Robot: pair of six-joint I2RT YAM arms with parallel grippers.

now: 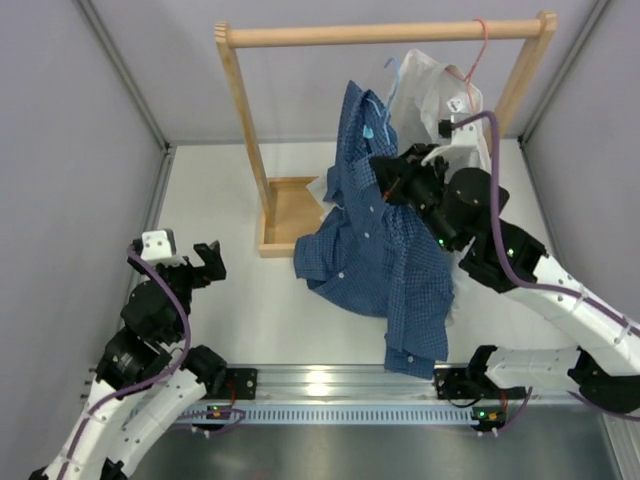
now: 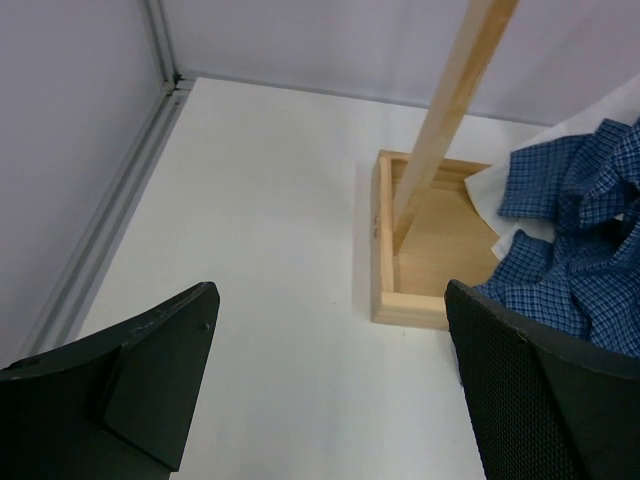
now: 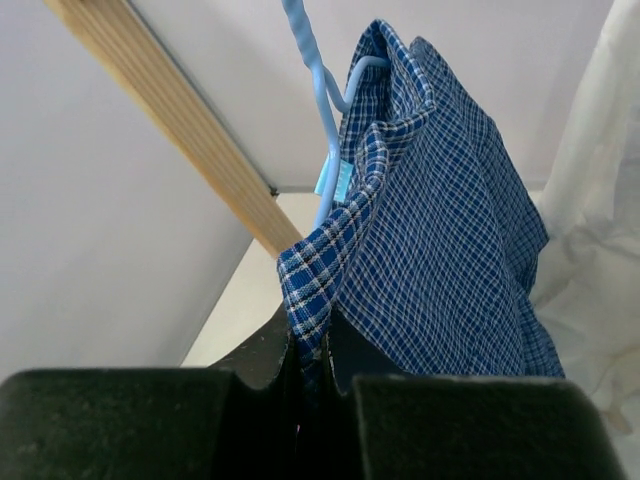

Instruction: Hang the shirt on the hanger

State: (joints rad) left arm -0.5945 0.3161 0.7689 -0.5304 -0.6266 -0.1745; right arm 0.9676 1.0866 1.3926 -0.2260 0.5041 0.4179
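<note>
White tabletop (image 1: 250, 330) walled by grey panels, a wooden rack (image 1: 385, 35) standing at twelve o'clock; the shirt (image 1: 385, 260) hangs near centre, its collar up around the hanger (image 3: 318, 75) and its tail spilling onto the table toward five o'clock; the right gripper (image 3: 312, 350) — at one o'clock in the overhead view — is clenched on a fold of the checked cloth; the left gripper (image 2: 330, 295), at eight o'clock, sits spread wide, holding nothing, well apart from the shirt; a white shirt (image 1: 440, 85) hangs behind.
</note>
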